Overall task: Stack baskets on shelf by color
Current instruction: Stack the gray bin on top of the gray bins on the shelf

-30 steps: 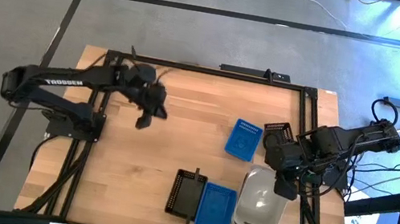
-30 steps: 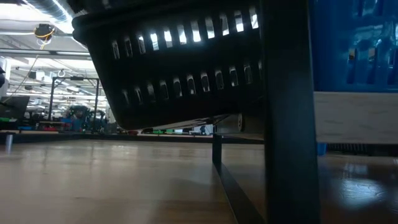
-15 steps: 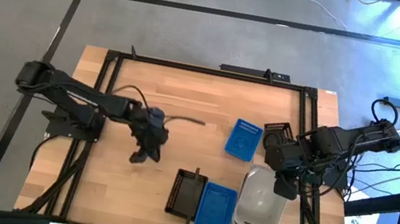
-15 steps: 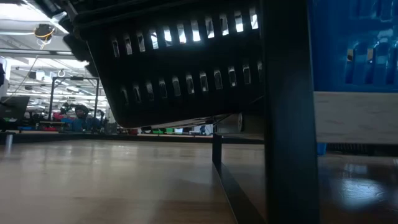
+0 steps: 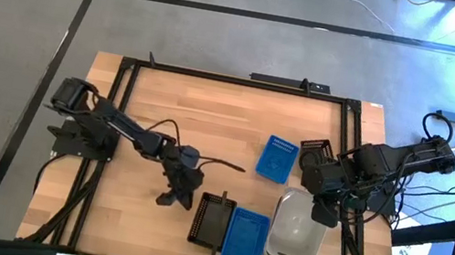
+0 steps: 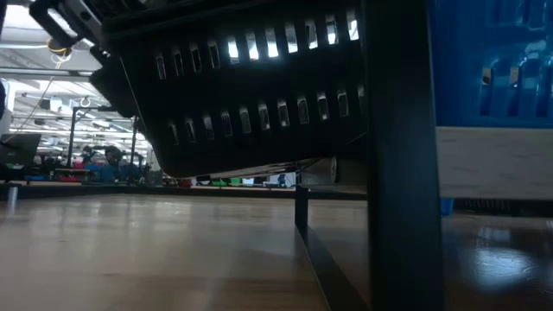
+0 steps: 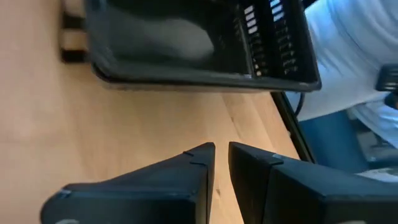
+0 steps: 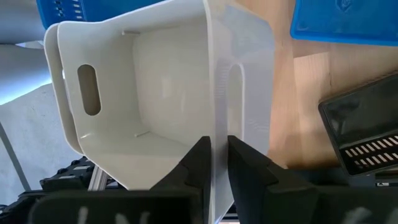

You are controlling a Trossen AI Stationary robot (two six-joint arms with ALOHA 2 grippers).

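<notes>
Partway through, by your pictures; sorting has begun but is not finished.

Done so far, as far as shows: along the lower centre of the high view three groups sit side by side: a black basket (image 5: 212,219), a blue basket (image 5: 246,237) just right of it, and white baskets (image 5: 297,228) further right. The right wrist view shows two nested white rims, so that stack holds at least two. How many are nested in the black and blue groups you cannot tell from above. The shelf itself is hard to pick out under them.

Still loose: a second blue basket (image 5: 277,158) right of centre, and a black basket (image 5: 317,148) just beside it, next to the right arm.

Right gripper (image 8: 214,155): fingers pinched on the wall of the white baskets (image 8: 149,93), lower right of the high view.

Left gripper (image 5: 171,197): lower centre, just left of the black basket on the shelf, holding nothing. The wrist view shows its fingertips (image 7: 202,155) nearly together with a thin gap, the slotted black basket (image 7: 199,43) ahead of them and not touched.

Judgement: you have at least the two loose baskets left to place, possibly more out of sight.
</notes>
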